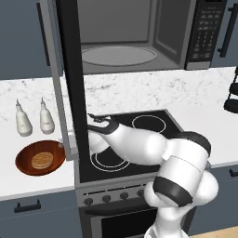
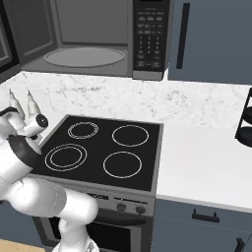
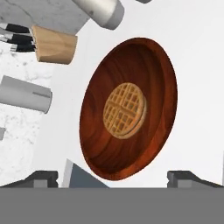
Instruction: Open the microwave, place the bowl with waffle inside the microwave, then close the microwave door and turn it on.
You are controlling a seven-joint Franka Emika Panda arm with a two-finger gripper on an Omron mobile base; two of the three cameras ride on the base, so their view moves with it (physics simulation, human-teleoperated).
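The microwave (image 1: 135, 32) hangs above the cooktop with its grey interior and turntable (image 1: 118, 56) showing. The microwave door (image 1: 72, 83) is swung out toward me, edge-on as a tall dark panel. The reddish-brown bowl (image 1: 40, 158) rests on the white counter left of the stove, and the waffle (image 1: 42, 160) lies flat in its middle. My arm reaches left behind the door, which hides most of the hand. In the hand view the bowl (image 3: 129, 109) and waffle (image 3: 124, 110) are close below my gripper (image 3: 113, 178), which is open. Its fingertips (image 3: 41, 177) stand wide apart by the bowl's near rim.
Two white bottles (image 1: 23, 122) stand behind the bowl. The black cooktop (image 1: 148, 123) lies under my arm. A wooden knife block (image 3: 54, 43) and a grey cylinder (image 3: 24, 94) sit beyond the bowl. A black rack (image 1: 232, 93) stands at the far right.
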